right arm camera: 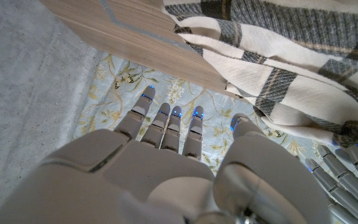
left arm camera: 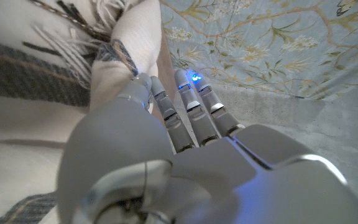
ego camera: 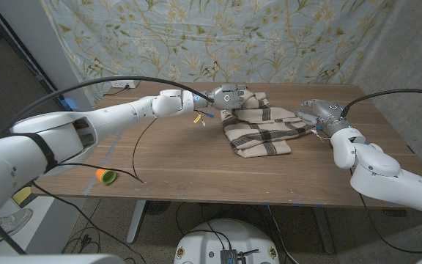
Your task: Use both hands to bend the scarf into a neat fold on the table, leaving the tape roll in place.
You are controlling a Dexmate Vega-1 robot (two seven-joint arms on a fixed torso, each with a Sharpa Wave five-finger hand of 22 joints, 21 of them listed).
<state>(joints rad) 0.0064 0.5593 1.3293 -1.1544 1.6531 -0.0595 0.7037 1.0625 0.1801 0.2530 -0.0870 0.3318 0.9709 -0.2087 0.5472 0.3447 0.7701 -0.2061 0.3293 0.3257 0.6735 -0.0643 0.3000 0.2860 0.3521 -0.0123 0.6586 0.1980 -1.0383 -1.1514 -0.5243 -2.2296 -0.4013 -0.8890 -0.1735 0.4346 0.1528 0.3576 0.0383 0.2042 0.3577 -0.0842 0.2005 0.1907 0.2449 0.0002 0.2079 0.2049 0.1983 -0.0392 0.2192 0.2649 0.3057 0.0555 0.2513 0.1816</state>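
The cream scarf [ego camera: 258, 126] with dark plaid stripes lies bunched at the middle back of the wooden table [ego camera: 174, 158]. My left hand [ego camera: 226, 96] is at its back left corner. In the left wrist view its thumb and nearest finger pinch a cream fold of the scarf [left arm camera: 126, 43], while the other fingers [left arm camera: 194, 109] reach straight out. My right hand [ego camera: 318, 113] stands at the scarf's right edge. Its fingers [right arm camera: 166, 121] are spread and hold nothing, and the scarf [right arm camera: 278, 81] hangs just beyond them. The orange and green tape roll [ego camera: 107, 176] sits near the front left edge.
A black cable [ego camera: 139, 150] trails over the table's left half, near the tape roll. A flowered cloth [ego camera: 218, 37] hangs behind the table. Bare wood lies in front of the scarf, toward the front edge [ego camera: 269, 198].
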